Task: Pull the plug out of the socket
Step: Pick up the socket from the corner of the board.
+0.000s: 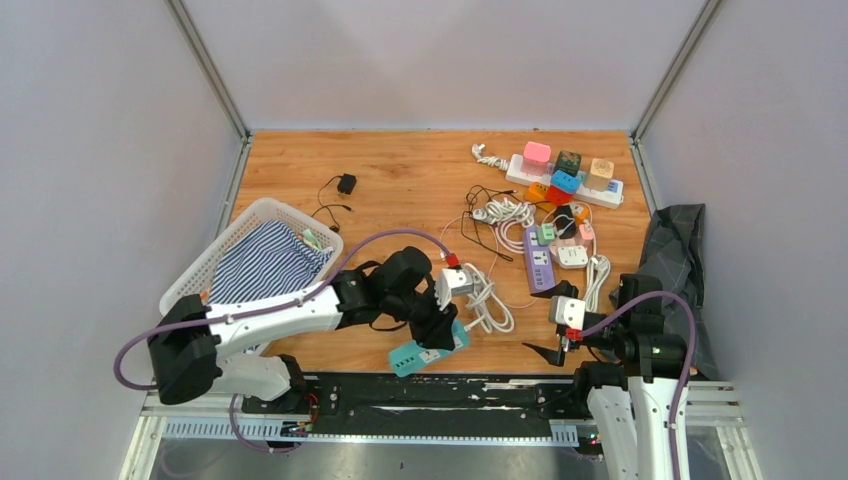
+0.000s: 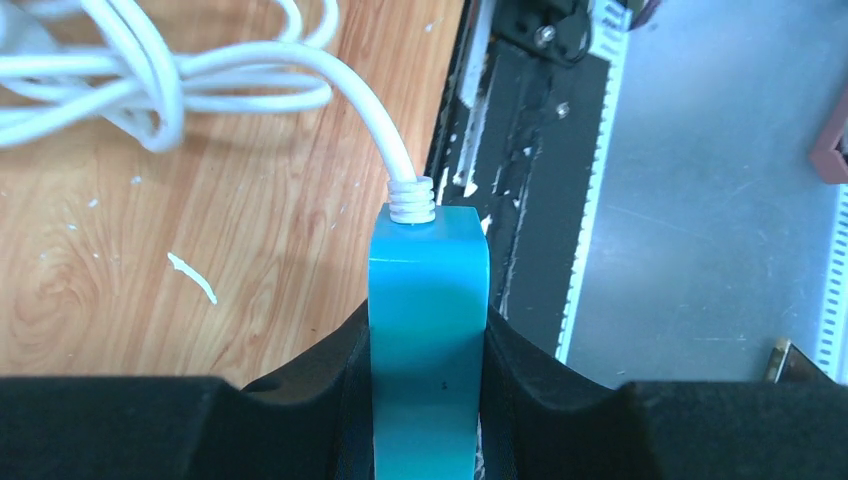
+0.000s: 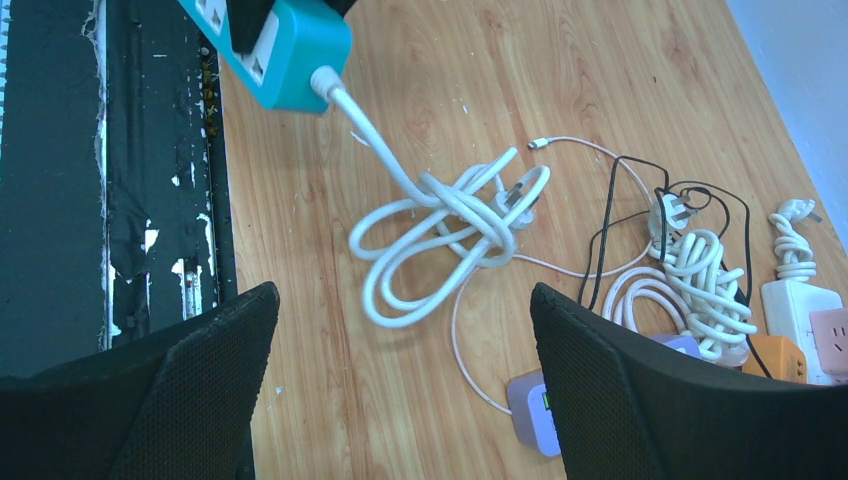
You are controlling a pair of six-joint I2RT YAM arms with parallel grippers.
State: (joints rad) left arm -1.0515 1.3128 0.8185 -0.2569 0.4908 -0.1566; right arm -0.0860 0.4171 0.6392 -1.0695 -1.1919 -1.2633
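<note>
Between left fingers [image 2: 310,410], teal socket strip [image 2: 427,340], perhaps aloft.

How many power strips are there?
3: a teal plastic power strip clamped in the left gripper, a purple power strip mid-table, a long white power strip at the far right. Tangled cables may hide more.

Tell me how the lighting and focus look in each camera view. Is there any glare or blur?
Top external view: soft, even light, sharp throughout, with only faint shadows on the table; the walls splay outward from the wide lens. Left wrist view: the teal power strip has a paler sheen near its top, and the black fingers are underexposed. Right wrist view: the white cable is slightly blurred; the near fingers are dark, but their mesh texture shows.
</note>
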